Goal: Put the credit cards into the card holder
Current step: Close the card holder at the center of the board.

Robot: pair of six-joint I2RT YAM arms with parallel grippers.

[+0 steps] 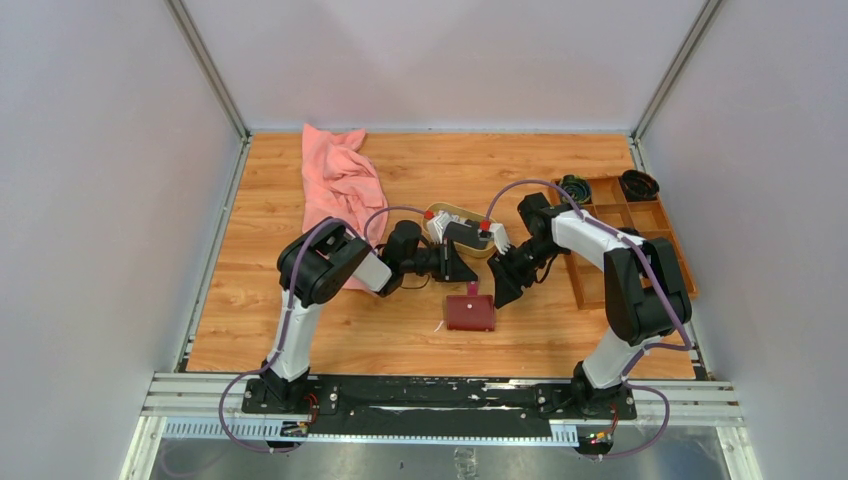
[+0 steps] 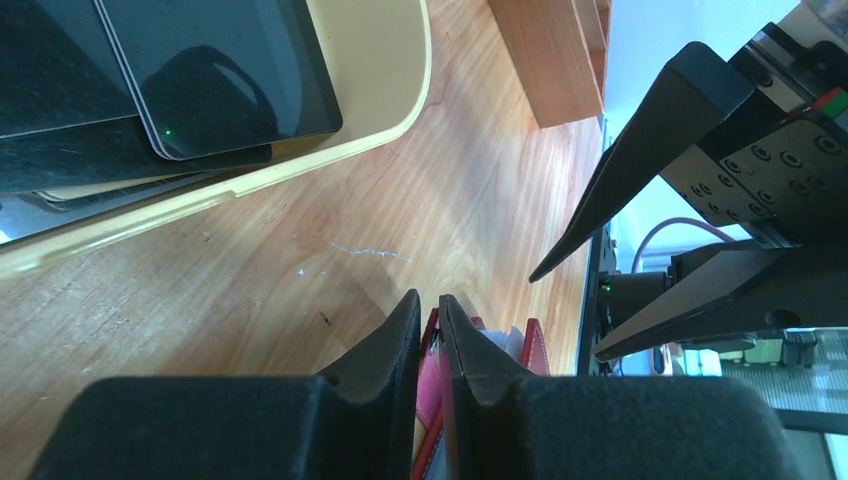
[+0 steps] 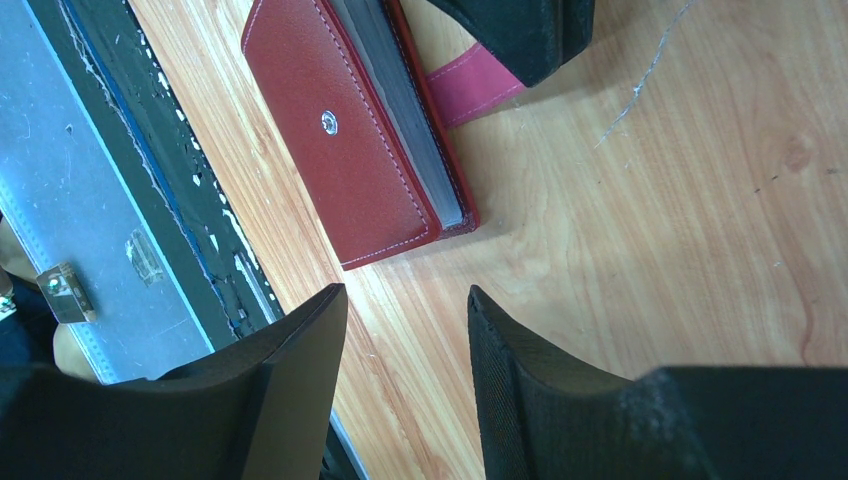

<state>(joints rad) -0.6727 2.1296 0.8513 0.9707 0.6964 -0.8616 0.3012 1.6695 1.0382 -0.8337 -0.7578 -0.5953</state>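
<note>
wood-grain table inside pale walls, both arms reaching in toward the middle. card holder lies flat on the wood near the front edge. it is dark red with a pale snap facing up and grey inner edges showing along one long side. a pink flap sticks out from that side. left gripper is clenched down to a thin slit on the flap. in the left wrist view i see pink pinched between its fingers, and in the right wrist view one black fingertip sits on the flap. right gripper is released, jaws well apart with nothing between them, hovering over bare wood just beside the card holder's short end. credit cards sit stacked and overlapping in the tan dish, black ones on top. the dish is beyond the card holder and apart from it. pink cloth lies crumpled at far left, wooden compartment tray at far right.
</note>
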